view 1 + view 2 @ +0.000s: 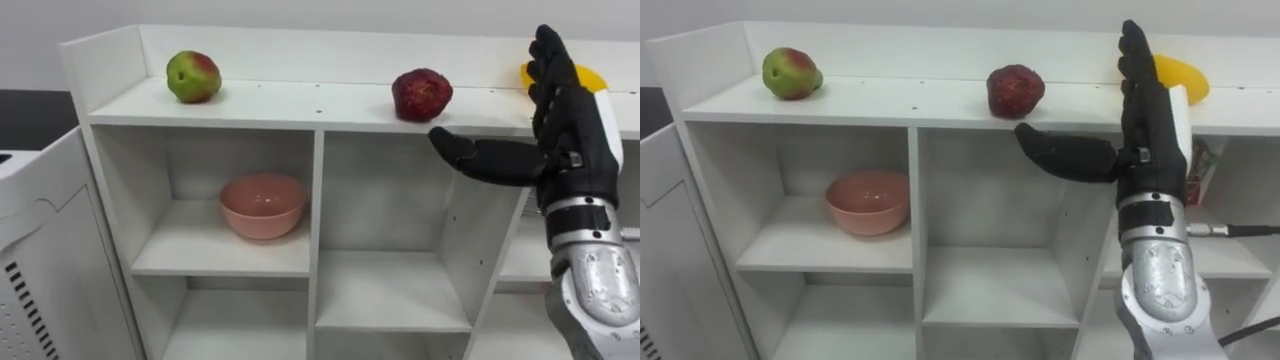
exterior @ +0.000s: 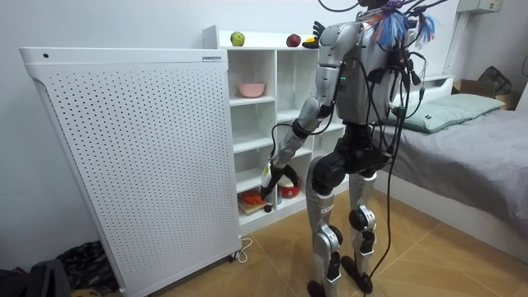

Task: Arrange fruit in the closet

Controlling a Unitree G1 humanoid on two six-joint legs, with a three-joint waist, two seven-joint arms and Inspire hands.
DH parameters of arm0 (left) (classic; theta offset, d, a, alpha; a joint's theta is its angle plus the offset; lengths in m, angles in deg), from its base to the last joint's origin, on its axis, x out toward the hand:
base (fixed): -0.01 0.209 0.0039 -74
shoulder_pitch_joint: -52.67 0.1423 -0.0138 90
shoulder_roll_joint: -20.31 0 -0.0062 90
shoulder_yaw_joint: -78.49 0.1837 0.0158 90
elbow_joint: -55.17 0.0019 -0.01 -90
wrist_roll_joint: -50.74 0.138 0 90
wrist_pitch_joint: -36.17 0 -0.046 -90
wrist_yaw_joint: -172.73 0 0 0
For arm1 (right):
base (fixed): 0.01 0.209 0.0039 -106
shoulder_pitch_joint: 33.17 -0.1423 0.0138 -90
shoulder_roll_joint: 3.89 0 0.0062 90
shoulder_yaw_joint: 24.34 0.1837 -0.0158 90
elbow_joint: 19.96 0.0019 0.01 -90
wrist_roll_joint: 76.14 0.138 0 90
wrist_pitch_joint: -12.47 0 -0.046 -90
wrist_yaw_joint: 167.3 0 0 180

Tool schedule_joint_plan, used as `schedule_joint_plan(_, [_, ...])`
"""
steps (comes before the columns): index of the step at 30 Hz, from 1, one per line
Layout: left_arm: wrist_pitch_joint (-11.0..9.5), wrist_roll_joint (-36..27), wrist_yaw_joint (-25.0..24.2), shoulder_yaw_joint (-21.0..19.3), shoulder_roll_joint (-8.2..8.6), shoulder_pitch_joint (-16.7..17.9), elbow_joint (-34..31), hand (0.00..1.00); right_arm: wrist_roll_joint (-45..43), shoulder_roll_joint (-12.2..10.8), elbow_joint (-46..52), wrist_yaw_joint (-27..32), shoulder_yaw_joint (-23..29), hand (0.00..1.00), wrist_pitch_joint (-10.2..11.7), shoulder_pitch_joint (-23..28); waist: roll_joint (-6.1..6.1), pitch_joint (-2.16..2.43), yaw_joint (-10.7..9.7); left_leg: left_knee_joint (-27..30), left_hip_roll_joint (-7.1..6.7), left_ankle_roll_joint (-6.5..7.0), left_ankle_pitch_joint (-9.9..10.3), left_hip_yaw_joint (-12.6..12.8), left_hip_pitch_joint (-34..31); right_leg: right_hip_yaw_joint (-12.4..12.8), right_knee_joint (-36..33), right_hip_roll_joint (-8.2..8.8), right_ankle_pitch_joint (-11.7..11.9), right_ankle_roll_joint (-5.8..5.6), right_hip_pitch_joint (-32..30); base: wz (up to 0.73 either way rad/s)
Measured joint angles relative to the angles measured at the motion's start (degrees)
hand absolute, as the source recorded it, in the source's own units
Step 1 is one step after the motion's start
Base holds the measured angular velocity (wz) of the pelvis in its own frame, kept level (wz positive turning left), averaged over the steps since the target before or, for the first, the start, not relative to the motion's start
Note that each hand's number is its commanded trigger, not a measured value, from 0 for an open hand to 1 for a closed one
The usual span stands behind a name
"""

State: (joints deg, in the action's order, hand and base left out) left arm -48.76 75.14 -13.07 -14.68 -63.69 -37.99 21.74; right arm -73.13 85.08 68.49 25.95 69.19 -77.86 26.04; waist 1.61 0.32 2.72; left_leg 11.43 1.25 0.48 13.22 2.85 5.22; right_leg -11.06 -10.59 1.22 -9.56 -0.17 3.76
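White closet (image 1: 316, 200) of open compartments, with three fruits resting on its top board (image 1: 300, 100): a green-and-red apple (image 1: 193, 76) near the left end, a dark red fruit (image 1: 421, 95) near the middle and close to the front edge, and a yellow fruit (image 1: 1185, 76) at the right end, towards the back wall. The right hand (image 1: 565, 125) was raised in front of the right part of the top board, flat and empty, its fingers straight and pointing upward and its thumb held out to the robot's left. Its fingertips overlapped the yellow fruit, which lay just behind them with its long axis apparently running left to right along the board; contact could not be judged. The dark red fruit lay to the left of the palm, just above and beyond the thumb tip, apart from it. The right hand was judged the nearer hand to both of these fruits; the apple lay well apart, towards the far left corner. A pink bowl (image 1: 262, 205) stood in the upper left compartment. In the room view the robot stood upright facing the closet, its left hand (image 2: 268, 195) hanging low by the bottom compartments, its state not discernible
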Motion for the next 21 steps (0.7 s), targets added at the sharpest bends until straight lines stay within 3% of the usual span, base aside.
schedule_joint_plan(5, [1.5, -0.1, 0.0, 0.0, -0.01, -0.8, 0.0, 0.00, 0.8, 1.0, 0.0, -0.3, -0.2, 0.00, -1.9, -0.1, 0.60, 0.30, 0.9, 0.0, -0.01, 0.00, 0.0, -0.4, 0.1, 0.0, 0.0, -0.02, 0.0, 0.01, 0.1, 0.00])
schedule_joint_plan(9, [2.5, -0.2, 0.0, 0.1, -0.05, -1.1, -0.1, 0.00, 1.4, 1.1, -0.1, -0.7, -1.3, 0.00, -3.6, -0.1, 0.95, 0.19, 1.5, 0.0, -0.02, 0.00, 0.0, -0.5, 0.1, -0.1, 0.0, -0.01, 0.0, 0.01, 0.2, 0.00])
schedule_joint_plan(16, [4.1, -0.2, -1.0, 0.1, -0.05, -2.2, -1.4, 0.00, 3.1, 1.3, -1.1, -3.0, -2.2, 0.00, -4.9, -0.4, 1.73, -0.16, 2.0, 0.4, -0.20, 0.02, -0.1, -1.3, -0.6, -0.6, 0.0, 0.22, 0.0, 0.01, 0.1, 0.06])
schedule_joint_plan(21, [5.2, 0.0, -1.3, 0.0, -0.08, -2.8, -1.4, 0.00, 3.1, 1.7, -2.8, -4.8, -2.3, 0.00, -5.3, -1.8, 1.72, -0.17, 2.0, 0.4, -0.28, 0.05, -0.1, -1.3, -0.7, -0.5, 0.0, 0.28, 0.0, 0.01, 0.1, 0.01])
